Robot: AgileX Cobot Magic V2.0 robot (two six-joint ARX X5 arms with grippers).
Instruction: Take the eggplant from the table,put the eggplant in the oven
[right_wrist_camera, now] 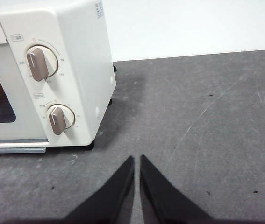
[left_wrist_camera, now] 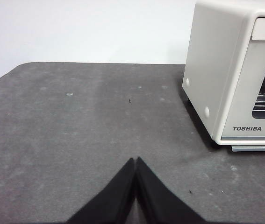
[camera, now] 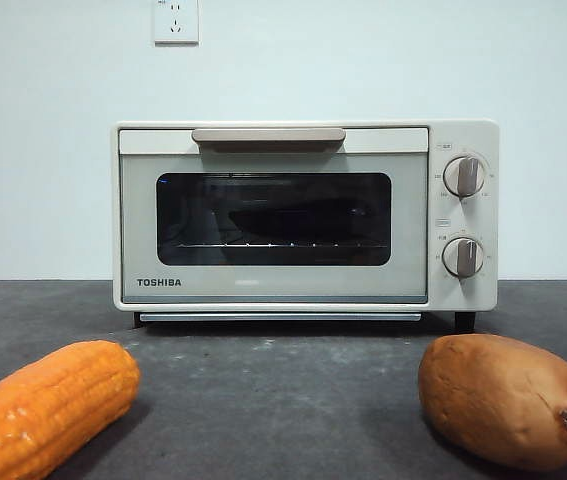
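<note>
Cream oven (camera: 273,215) door closed; corn (camera: 48,405) left, sweet potato (camera: 508,398) right; dark shape inside, maybe eggplant (camera: 298,220). Both claws pinched together, empty.

We are finding the oven (camera: 305,215) standing mid-table (camera: 283,390) toward the rear edge; corn cob (camera: 48,405) lying front left, sweet potato (camera: 508,398) front right.

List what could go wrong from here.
1. No eggplant shows on the table, only a dim dark shape behind the oven glass, so the wrong item might get grabbed.
2. The corn cob and sweet potato lie before the closed door; opening it could knock them.
</note>
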